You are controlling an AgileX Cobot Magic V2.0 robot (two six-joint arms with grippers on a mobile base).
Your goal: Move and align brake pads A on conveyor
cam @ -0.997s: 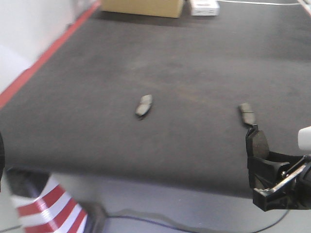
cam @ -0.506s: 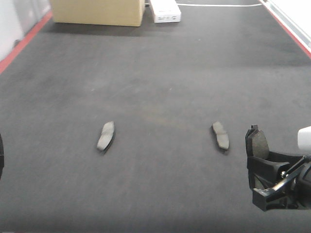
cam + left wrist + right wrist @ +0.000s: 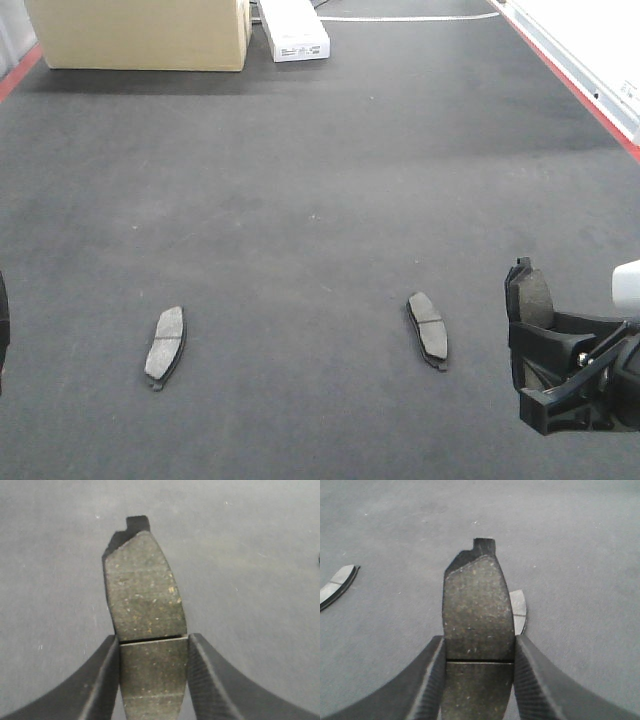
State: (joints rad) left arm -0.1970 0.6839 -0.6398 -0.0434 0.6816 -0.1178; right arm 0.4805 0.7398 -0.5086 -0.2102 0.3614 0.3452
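Observation:
Two brake pads A lie flat on the dark conveyor belt (image 3: 320, 180), one at the left (image 3: 166, 346) and one at the right (image 3: 428, 328), both lengthwise and roughly side by side. My right gripper (image 3: 535, 335), low at the right edge, is shut on a third pad (image 3: 531, 293) that sticks up from its jaws. The right wrist view shows that held pad (image 3: 477, 605) clamped at its groove, with the right lying pad (image 3: 519, 607) just behind it and the left one (image 3: 337, 584) further off. My left gripper (image 3: 153, 680) is shut on a fourth pad (image 3: 145, 595) above bare belt.
A cardboard box (image 3: 140, 35) and a white carton (image 3: 293, 28) stand at the far end of the belt. Red edge strips run along the right side (image 3: 590, 95) and far left (image 3: 18, 62). A white-grey frame (image 3: 590, 40) borders the right.
The view has swung and advanced over the belt: the two lying pads slid down and left in the picture, the striped post and floor dropped out. Both grippers keep their pads.

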